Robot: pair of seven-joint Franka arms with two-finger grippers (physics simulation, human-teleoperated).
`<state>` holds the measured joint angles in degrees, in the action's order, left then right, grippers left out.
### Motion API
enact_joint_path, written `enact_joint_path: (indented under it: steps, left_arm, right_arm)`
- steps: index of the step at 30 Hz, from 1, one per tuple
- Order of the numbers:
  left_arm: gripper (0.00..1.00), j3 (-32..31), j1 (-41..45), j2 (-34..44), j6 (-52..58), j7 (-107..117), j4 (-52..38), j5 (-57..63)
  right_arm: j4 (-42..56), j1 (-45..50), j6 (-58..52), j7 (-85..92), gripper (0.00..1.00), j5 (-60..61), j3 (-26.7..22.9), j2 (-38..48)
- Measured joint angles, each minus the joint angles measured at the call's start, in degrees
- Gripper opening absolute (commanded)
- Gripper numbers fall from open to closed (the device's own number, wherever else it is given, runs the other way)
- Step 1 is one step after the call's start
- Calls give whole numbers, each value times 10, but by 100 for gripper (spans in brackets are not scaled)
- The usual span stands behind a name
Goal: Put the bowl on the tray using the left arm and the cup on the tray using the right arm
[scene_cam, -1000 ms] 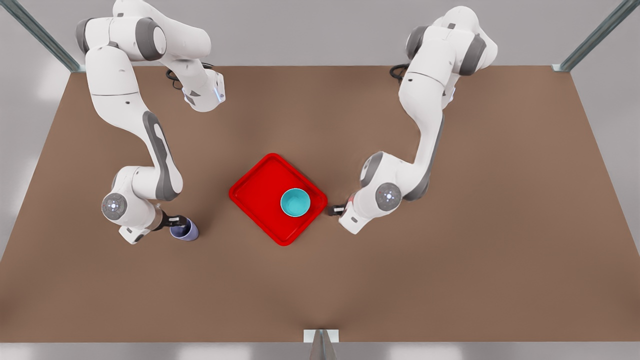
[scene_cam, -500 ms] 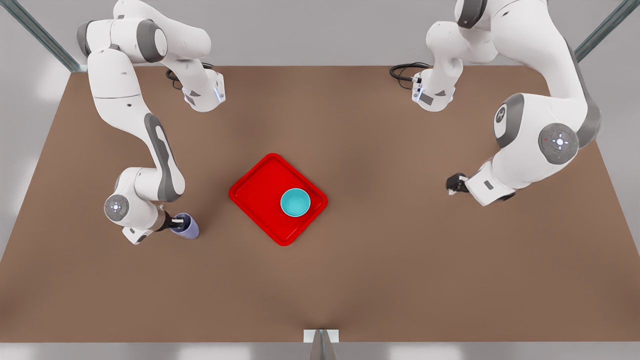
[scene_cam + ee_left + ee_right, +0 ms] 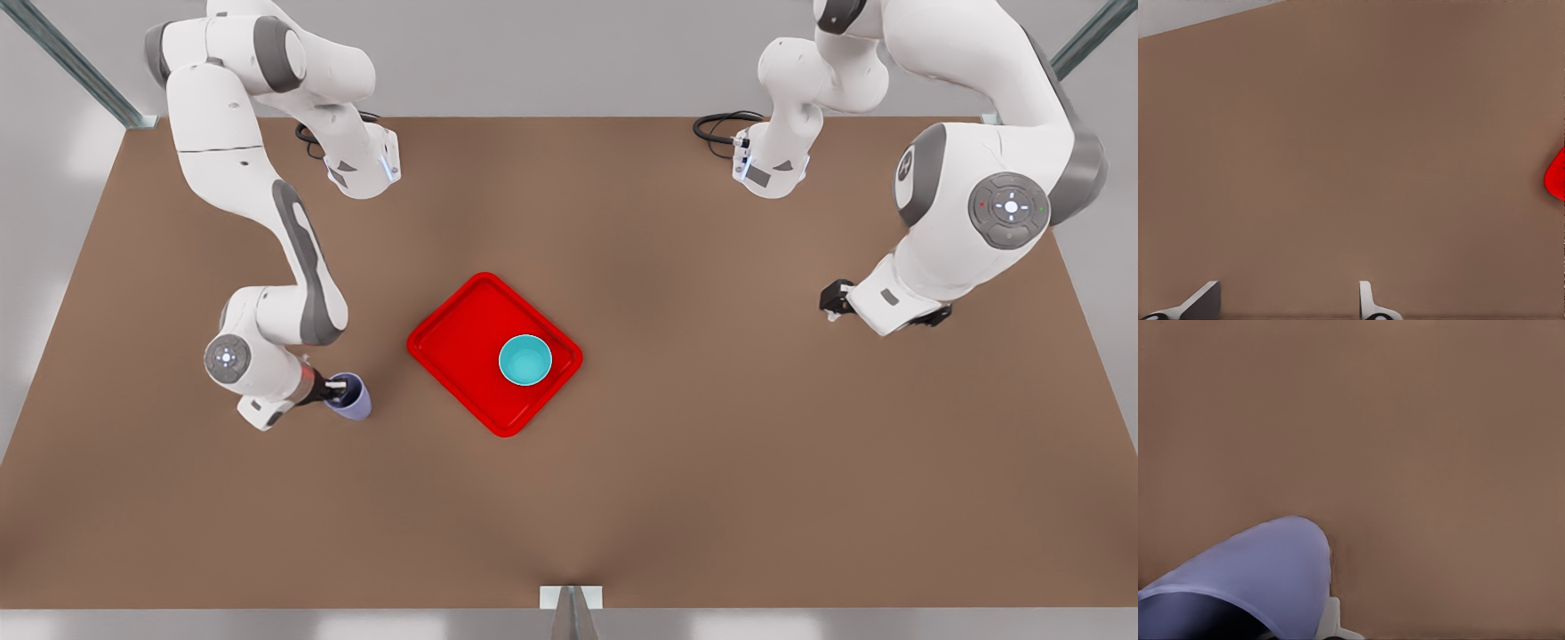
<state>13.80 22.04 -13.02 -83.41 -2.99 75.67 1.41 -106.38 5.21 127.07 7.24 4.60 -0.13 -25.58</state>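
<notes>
Currently the right claw [image 3: 340,386] is clamped on the rim of the cup [image 3: 349,396], off the tray [image 3: 449,331] toward the front view's left, while the bowl [image 3: 524,360] sits on the tray, so the left claw [image 3: 832,302] waits apart, well clear, over bare bench [image 3: 711,462].
</notes>
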Motion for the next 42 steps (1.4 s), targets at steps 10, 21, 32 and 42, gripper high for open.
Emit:
enact_joint_path:
  steps: [10,21,32,42]
  left_arm:
    - [100,1,0,-6,9,3,2,1]
    - [100,2,0,-10,10,15,4,1]
    - [100,2,0,-9,17,16,4,1]
    - [100,1,1,-7,18,22,1,1]
  right_arm:
    - [-42,34,-69,-38,21,0,147,62]
    - [-114,52,16,-54,75,-6,165,41]
    - [-113,46,11,-53,77,-6,165,46]
    - [-99,33,-38,-46,81,-6,165,75]
